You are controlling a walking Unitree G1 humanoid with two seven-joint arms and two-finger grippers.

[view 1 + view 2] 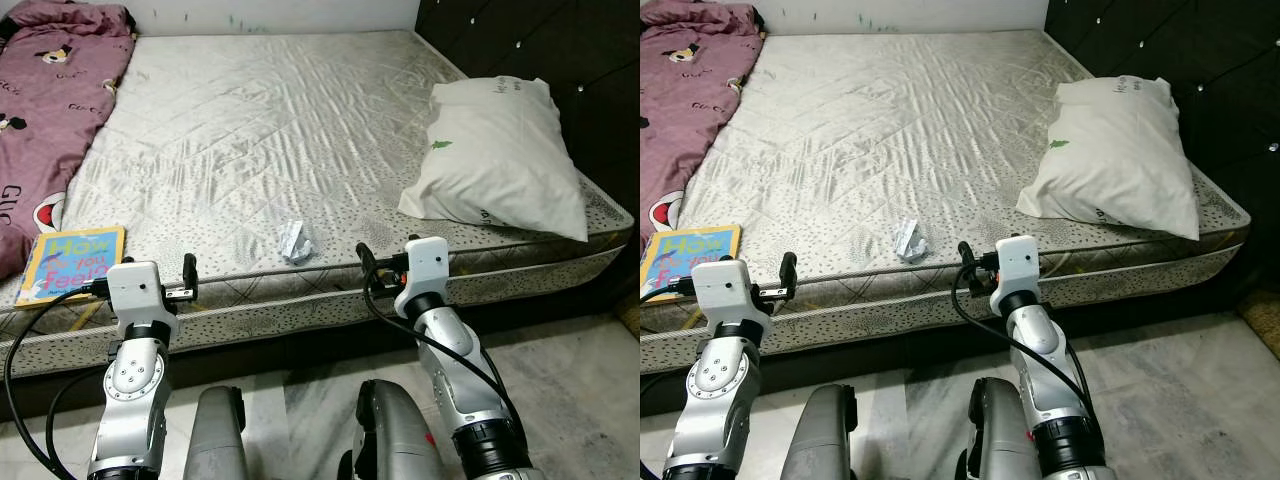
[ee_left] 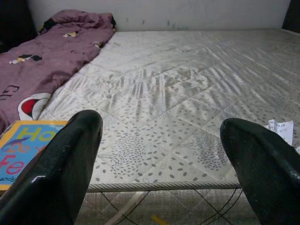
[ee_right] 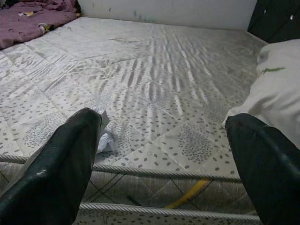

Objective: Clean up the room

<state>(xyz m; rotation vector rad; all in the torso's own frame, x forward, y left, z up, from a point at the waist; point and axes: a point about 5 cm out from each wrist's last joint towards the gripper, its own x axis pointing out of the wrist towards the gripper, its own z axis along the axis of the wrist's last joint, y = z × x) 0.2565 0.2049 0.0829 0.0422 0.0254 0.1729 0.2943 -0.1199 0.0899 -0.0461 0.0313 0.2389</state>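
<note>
Bare mattress (image 1: 270, 130) ahead; crumpled paper (image 1: 296, 240) lies just beyond the right gripper (image 3: 164, 154), fingers apart. Left gripper (image 2: 159, 159) is likewise spread. A careless reach could nudge the paper away.

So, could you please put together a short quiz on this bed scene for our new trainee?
1. True or false: the crumpled paper lies near the front edge of the mattress, between the two arms.
2. Which thing lies nearest the left tool? A) the white pillow B) the picture book C) the crumpled paper
3. Fill in: both the left tool and the right tool have their fingers ____.

Key: 1 true; 2 B; 3 open. The purple blanket covers the mattress's left side, and the book lies at the blanket's near end.
</note>
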